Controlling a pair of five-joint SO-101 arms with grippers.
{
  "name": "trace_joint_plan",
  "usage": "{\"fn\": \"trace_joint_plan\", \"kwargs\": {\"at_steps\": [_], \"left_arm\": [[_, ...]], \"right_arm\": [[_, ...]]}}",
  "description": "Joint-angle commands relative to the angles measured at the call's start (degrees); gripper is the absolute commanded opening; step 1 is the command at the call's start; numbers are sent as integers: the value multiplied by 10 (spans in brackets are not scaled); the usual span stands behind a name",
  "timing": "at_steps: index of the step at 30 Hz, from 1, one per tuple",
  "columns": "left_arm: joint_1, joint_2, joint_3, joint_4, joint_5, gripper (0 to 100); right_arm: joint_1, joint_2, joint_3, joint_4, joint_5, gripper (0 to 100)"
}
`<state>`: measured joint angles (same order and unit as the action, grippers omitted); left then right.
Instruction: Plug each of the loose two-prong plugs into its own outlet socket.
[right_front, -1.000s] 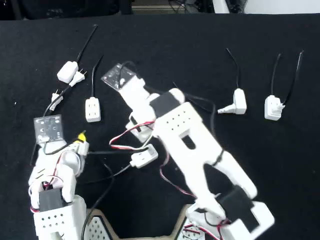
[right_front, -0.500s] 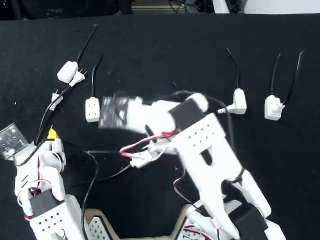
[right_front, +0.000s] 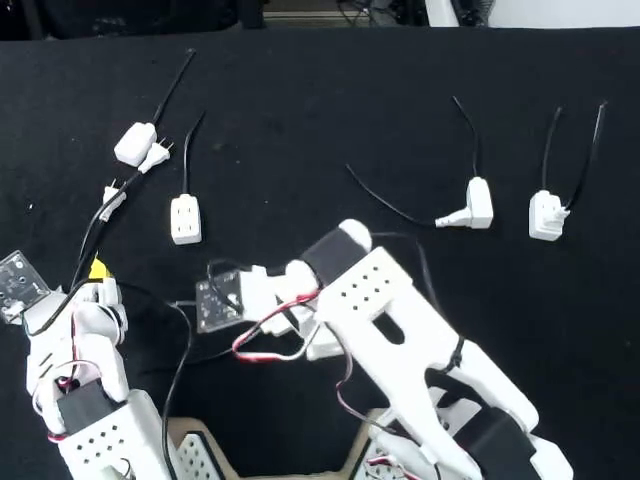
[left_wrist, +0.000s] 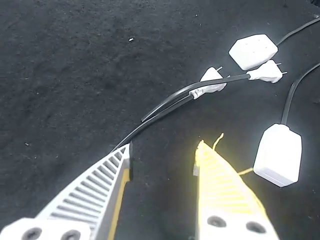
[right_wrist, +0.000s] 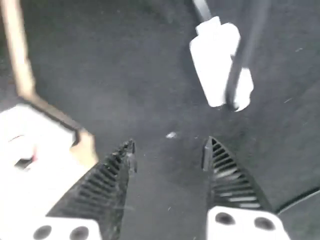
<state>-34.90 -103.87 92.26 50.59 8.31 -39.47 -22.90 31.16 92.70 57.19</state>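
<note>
Both the left gripper and right gripper stood spread, empty; I judged the plug light, rigid — best pinched across its body.

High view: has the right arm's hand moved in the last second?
Yes. The right hand drew back, from the far side of the white outlet socket to its near side.
</note>
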Motion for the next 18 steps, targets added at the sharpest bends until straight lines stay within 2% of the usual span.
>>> {"fn": "trace_joint_plan", "kwargs": {"at_steps": [1, 5, 10, 18], "left_arm": [[-5, -4, -41, -12, 6, 212], [-2, -4, -41, -12, 6, 212], [-2, -4, -42, -12, 6, 212], [-5, -4, -42, -12, 6, 212]], "right_arm": [[-5, -18, 34, -105, 0, 205], [-4, -18, 42, -126, -3, 212], [-7, -18, 45, -145, -3, 337], [-50, 61, 89, -224, -4, 275]]}}
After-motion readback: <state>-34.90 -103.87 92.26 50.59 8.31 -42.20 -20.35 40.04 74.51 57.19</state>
